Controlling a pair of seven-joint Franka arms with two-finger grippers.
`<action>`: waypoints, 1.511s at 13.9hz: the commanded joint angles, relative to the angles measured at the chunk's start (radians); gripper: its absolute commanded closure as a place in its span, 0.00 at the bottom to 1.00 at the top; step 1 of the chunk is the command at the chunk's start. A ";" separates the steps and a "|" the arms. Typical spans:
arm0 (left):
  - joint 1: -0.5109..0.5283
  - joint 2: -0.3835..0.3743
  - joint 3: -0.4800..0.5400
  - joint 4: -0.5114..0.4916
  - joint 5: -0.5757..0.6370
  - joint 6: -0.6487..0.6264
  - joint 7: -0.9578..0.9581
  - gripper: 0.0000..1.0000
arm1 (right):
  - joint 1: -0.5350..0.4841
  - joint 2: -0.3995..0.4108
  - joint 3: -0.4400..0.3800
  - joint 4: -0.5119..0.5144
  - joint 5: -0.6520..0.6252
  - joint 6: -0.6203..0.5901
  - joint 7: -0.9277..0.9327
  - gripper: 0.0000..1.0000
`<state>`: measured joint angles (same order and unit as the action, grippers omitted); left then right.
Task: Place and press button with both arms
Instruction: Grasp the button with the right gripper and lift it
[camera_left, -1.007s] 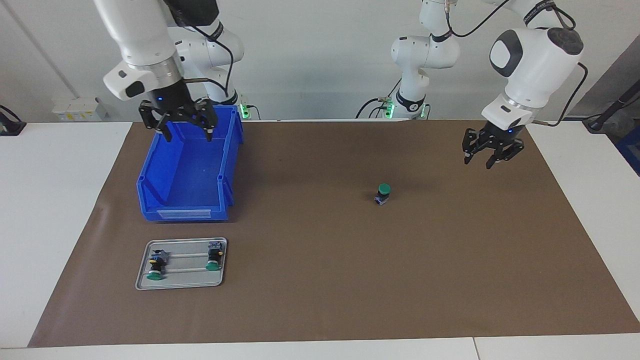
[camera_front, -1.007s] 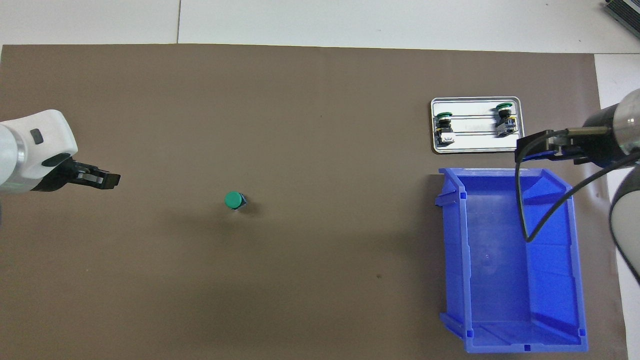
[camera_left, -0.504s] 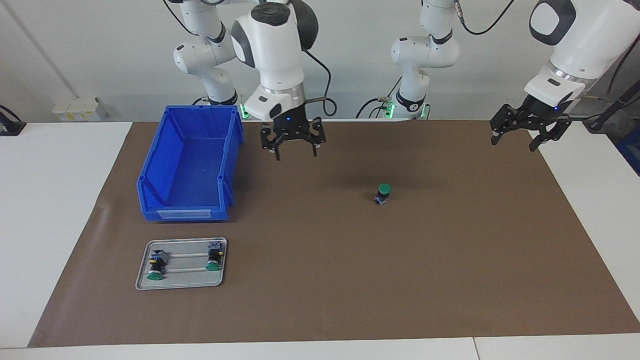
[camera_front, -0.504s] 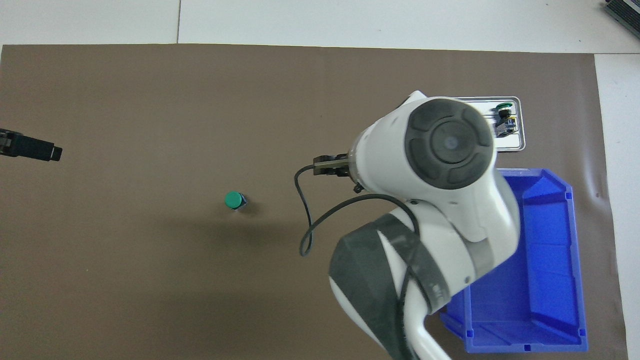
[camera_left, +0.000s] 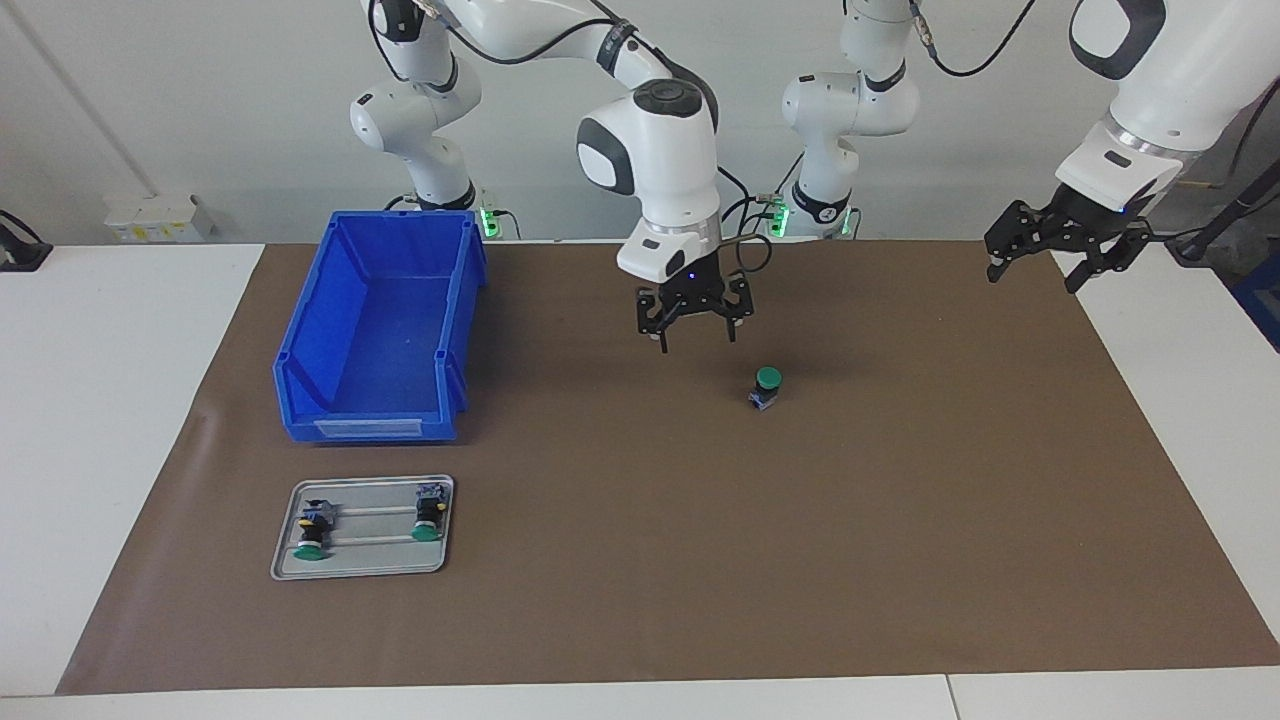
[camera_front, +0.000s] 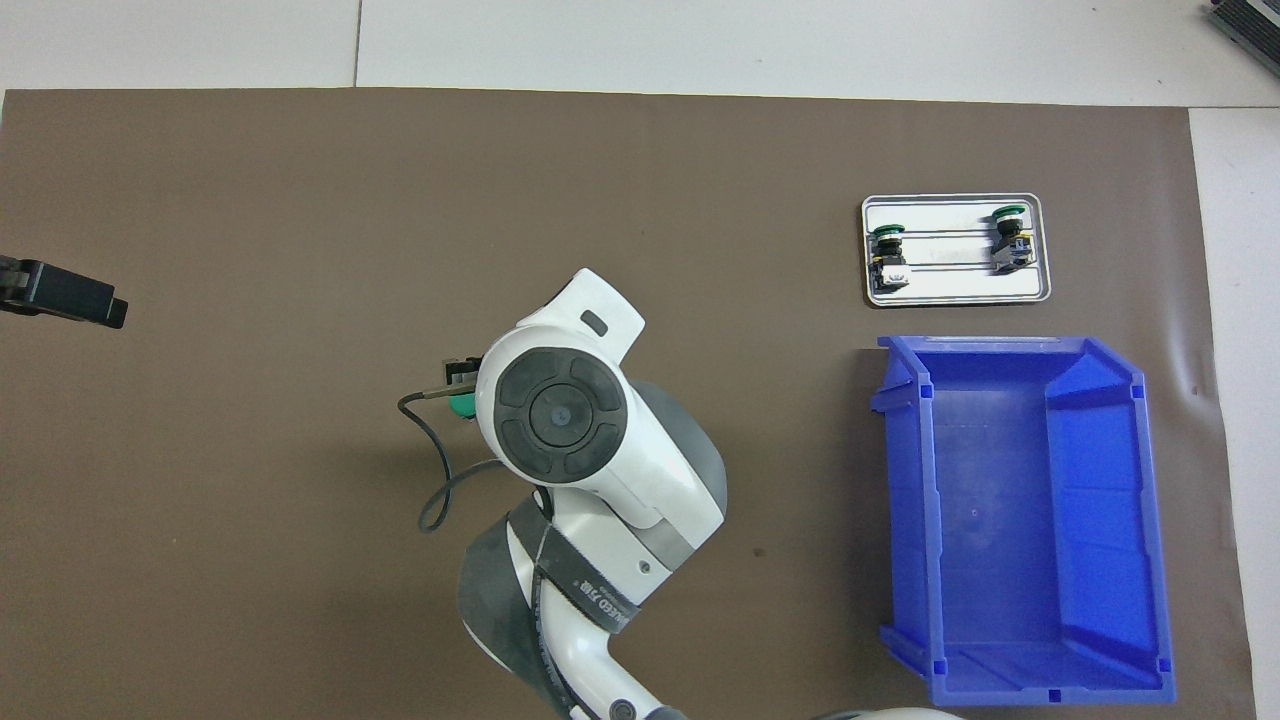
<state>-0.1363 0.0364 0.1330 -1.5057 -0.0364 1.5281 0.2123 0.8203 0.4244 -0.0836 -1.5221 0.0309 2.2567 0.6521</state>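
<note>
Facing view shows the button (camera_left: 766, 387) standing upright on the brown mat (camera_left: 900, 560), green cap up, roughly midway between the two arms' ends of the table and well clear of everything else. Nothing holds it and nothing touches it, so the placing part of the task is still to be done: it sits alone on open mat, ready to be picked up. The right gripper (camera_left: 694, 318) hangs in the air just beside it, toward the right arm's end and well above cap height, with its fingers spread wide and empty; it is not over the cap in this view, though in the overhead view the arm's wrist covers most of the button (camera_front: 461, 405) and only a sliver of green shows. The left gripper (camera_left: 1058, 252) is raised over the mat's edge at the left arm's end, well apart from the button, fingers likewise spread wide with nothing between them; that arm seems to be waiting. What comes next, as I judge it, is the pick-up: the right gripper has to shift sideways until it is above the cap and then come down around the button and close on it, and the cap is not yet depressed. Two lookalike buttons (camera_left: 312, 532) (camera_left: 429, 516) lie on their sides in the grey tray (camera_left: 360, 572), and the blue bin (camera_left: 375, 325) next to it, nearer the robots, holds nothing that can be seen.
</note>
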 joint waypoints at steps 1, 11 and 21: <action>0.052 -0.072 -0.065 -0.096 0.029 -0.003 -0.025 0.00 | 0.043 0.123 -0.001 0.051 -0.011 0.123 -0.009 0.00; 0.096 -0.082 -0.142 -0.114 0.061 0.000 -0.028 0.00 | 0.077 0.201 0.001 0.051 -0.057 0.192 -0.081 0.00; 0.087 -0.073 -0.095 -0.076 0.004 0.015 -0.034 0.00 | 0.092 0.211 0.001 -0.050 -0.071 0.334 -0.180 0.00</action>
<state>-0.0561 -0.0225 0.0166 -1.5806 -0.0096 1.5363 0.1836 0.9125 0.6415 -0.0831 -1.5445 -0.0275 2.5619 0.4948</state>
